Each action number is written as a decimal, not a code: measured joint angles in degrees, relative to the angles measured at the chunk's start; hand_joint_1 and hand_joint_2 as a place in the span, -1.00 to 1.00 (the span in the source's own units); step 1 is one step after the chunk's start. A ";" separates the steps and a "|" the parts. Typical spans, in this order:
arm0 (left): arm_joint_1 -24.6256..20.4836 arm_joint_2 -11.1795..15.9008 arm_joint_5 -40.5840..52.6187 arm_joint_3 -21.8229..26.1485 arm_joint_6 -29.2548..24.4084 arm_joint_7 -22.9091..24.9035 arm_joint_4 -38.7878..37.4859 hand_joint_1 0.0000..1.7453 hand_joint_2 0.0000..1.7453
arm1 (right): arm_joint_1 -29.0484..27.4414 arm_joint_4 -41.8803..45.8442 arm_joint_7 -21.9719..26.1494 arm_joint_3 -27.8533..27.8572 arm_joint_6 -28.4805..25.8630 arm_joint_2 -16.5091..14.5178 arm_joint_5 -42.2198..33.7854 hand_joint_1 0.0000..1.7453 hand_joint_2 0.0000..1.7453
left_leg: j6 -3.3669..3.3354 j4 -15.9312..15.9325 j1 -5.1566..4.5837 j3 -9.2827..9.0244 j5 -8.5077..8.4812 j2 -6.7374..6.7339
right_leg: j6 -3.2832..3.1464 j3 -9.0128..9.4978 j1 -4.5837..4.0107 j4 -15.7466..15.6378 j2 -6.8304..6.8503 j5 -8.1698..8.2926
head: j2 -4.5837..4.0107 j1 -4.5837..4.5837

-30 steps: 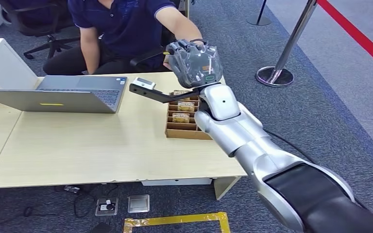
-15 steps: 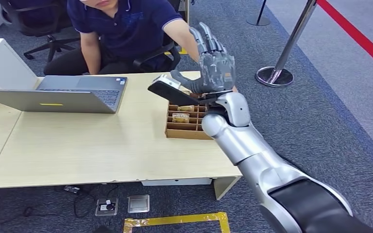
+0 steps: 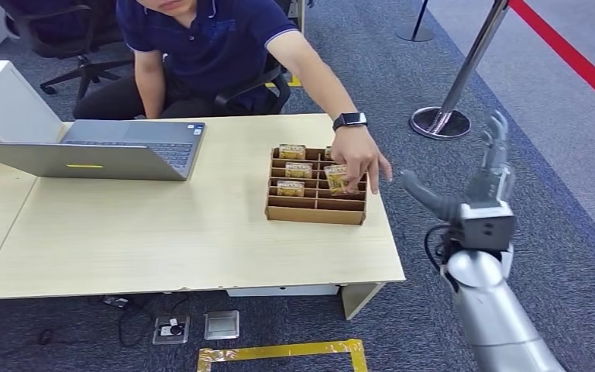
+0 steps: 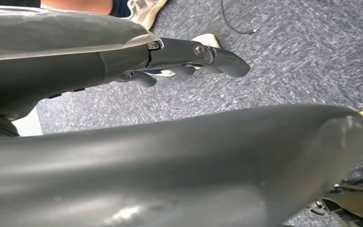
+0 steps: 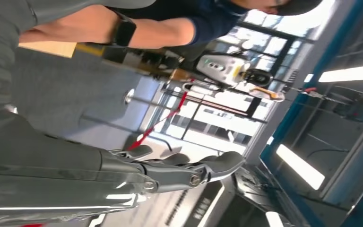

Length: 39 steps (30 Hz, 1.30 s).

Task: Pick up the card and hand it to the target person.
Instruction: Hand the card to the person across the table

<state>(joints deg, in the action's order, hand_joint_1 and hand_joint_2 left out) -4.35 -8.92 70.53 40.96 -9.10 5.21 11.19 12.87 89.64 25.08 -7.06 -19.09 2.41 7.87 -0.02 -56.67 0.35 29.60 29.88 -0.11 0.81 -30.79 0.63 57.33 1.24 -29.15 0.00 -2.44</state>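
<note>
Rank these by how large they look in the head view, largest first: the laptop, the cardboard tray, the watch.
1. Laptop
2. Cardboard tray
3. Watch

All three sit at about table height, so nearness hardly skews this order.

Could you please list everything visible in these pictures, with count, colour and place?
Table: one, light wood, centre of the head view.
Laptop: one, grey, open, on the table's far left part.
Divided box: one, brown cardboard, on the table's right part.
Cards: several, yellowish, standing in the box's compartments.
Barrier posts: two, silver, on the carpet beyond the table.
Tape outline: one, yellow, on the floor in front of the table.
Person: one, dark blue shirt, seated behind the table; a hand with a black watch reaches into the box.
Right hand: silver-grey, raised right of the table, fingers spread, holding nothing.
Left hand: dark grey, over the carpet.
</note>
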 joint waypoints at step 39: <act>0.73 2.05 -12.18 -4.52 3.50 -3.21 0.92 -1.00 -1.00 | -12.47 -73.28 -18.07 42.14 31.85 1.84 6.02 -1.00 -1.00 | 0.03 0.09 0.00 -0.09 0.07 -0.21 | -0.03 0.05 0.01 0.00 -0.16 -0.06 | 0.00 -0.02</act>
<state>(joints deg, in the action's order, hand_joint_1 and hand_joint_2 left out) -3.62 -6.87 58.35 36.44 -5.60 2.00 12.12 0.39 16.35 7.02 35.08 12.76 4.25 13.89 0.01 -56.58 0.35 29.50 29.95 -0.32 0.78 -30.75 0.64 57.33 1.08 -29.21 0.00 -2.46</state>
